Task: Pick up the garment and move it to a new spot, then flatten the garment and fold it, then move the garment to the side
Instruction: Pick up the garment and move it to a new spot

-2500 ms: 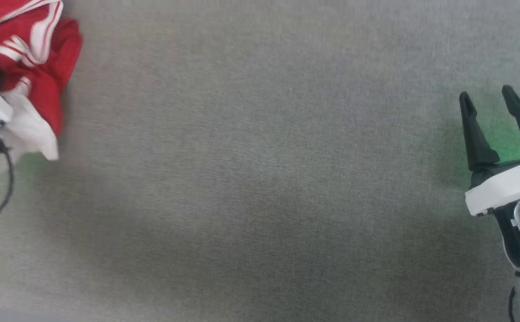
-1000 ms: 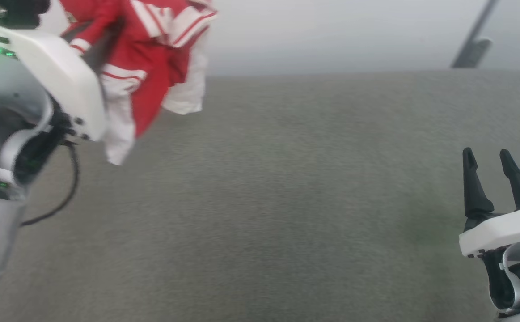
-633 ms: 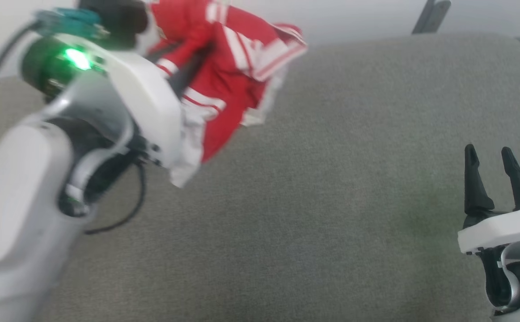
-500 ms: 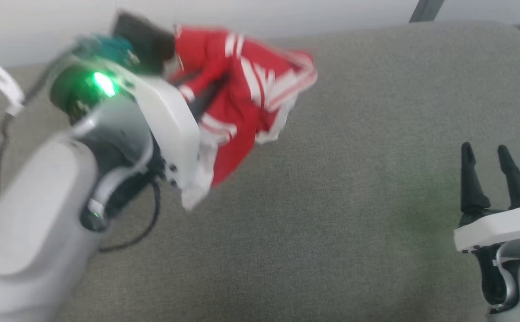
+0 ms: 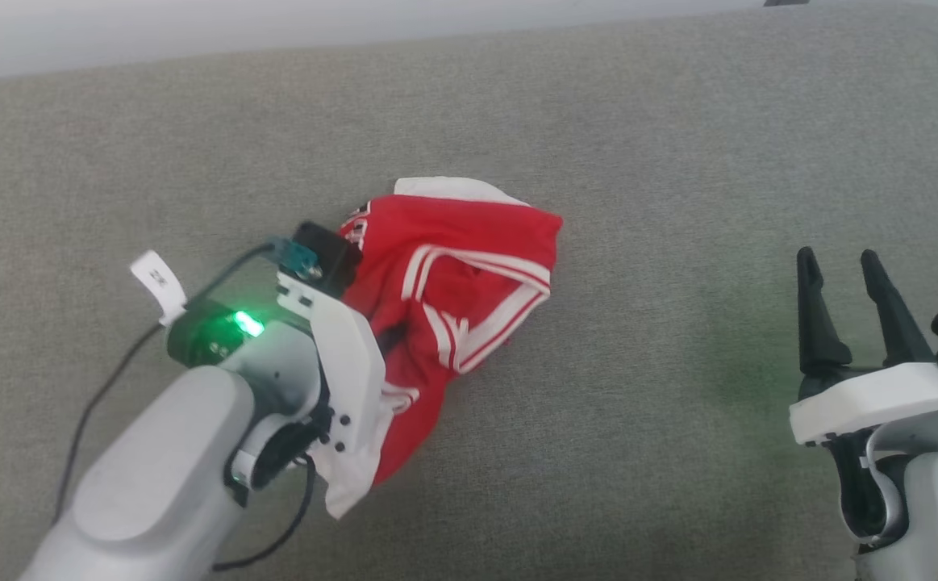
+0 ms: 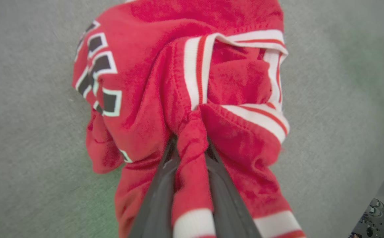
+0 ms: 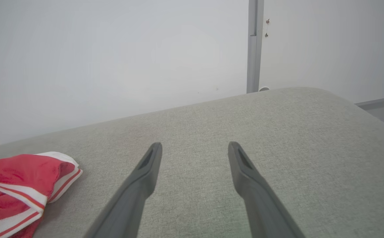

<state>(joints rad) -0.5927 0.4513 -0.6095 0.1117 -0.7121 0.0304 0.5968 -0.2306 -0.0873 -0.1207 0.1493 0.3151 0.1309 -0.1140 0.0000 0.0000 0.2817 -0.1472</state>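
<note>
My left claw (image 6: 189, 142) is clamped on a bunched fold of the red jersey (image 5: 452, 274), which sits crumpled around the middle of the grey cushion (image 5: 678, 145). I'd guess this is the new spot for flattening. My right claw (image 5: 835, 262) hangs wide open, well apart, holding nothing and free to help spread it.

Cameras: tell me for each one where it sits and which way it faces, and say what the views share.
Head view: on the head, looking forward and down at the grey cushion; the left arm and right pincer show.
Left wrist view: on the left wrist, looking along the left pincer, shut on a red fold of the garment.
Right wrist view: on the right wrist, looking along the open right pincer across the grey cushion to a pale wall.
Shared: all three show the garment and the grey cushion.
</note>
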